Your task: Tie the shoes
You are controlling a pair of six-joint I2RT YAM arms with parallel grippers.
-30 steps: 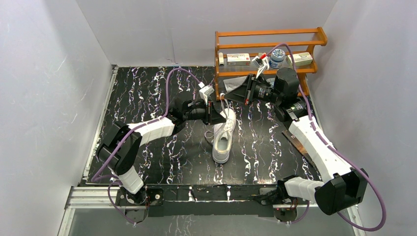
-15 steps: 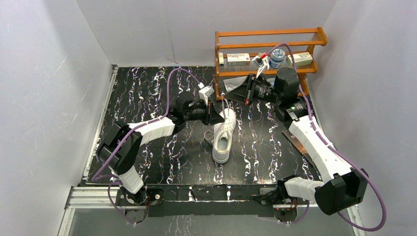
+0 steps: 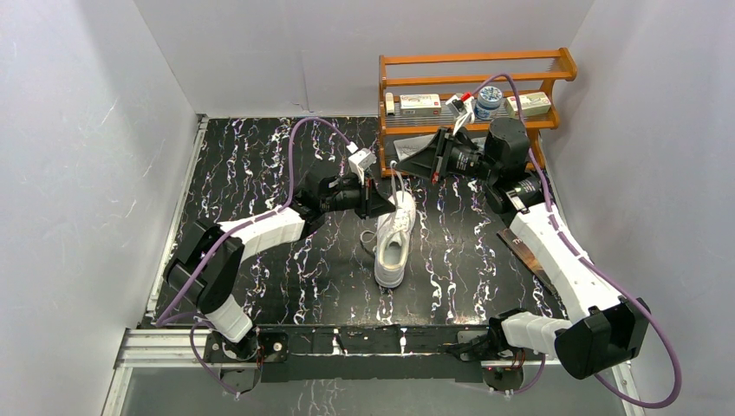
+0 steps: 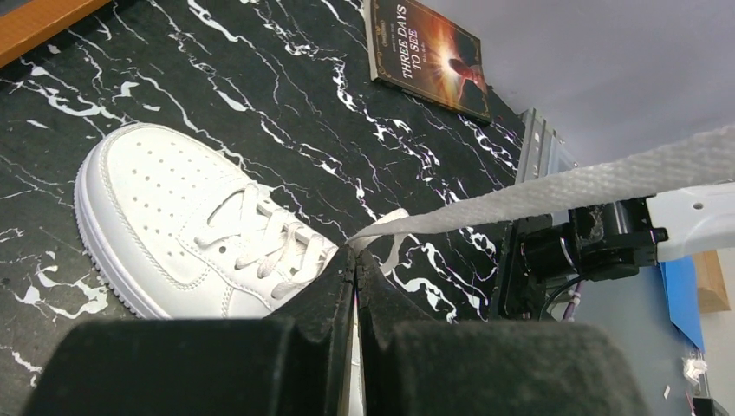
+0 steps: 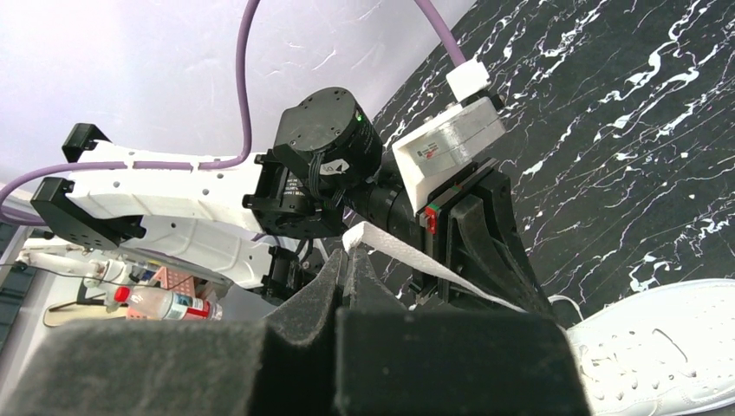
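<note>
1. State of tools. The left gripper (image 3: 378, 202) is fully closed, and a lace (image 4: 555, 185) runs from its fingertips. The right gripper (image 3: 399, 163) is also fully closed and pinches a lace at its tips. It cannot be told whether both hold the same lace.
2. Location of work. The sneaker (image 3: 394, 243) stands near the middle of the table (image 3: 251, 173), toe toward the rack. The left gripper is just beside its toe end. The right gripper is farther back, near the rack (image 3: 475, 91).
3. Risk: slip. Each pinch appears to sit at the very fingertips. A sharp pull probably strips the lace out of the grip.
4. Risk: drag. Nothing holds the sneaker down. Uneven tension likely slides or tips it, and the knot geometry is then lost.
5. Risk: collision. The grippers work close together, and the rack stands just behind the right one. A wide swing may strike either.
6. Top view only: shows both arms, the rack and the whole sneaker. The lace is nearly too thin to trace.
7. Left wrist view only: shows the laced eyelets, the perforated toe and a book (image 4: 425, 54) on the table beyond.
8. Right wrist view only: shows the lace running taut from its tips, across the front of the left gripper, toward the sneaker.
</note>
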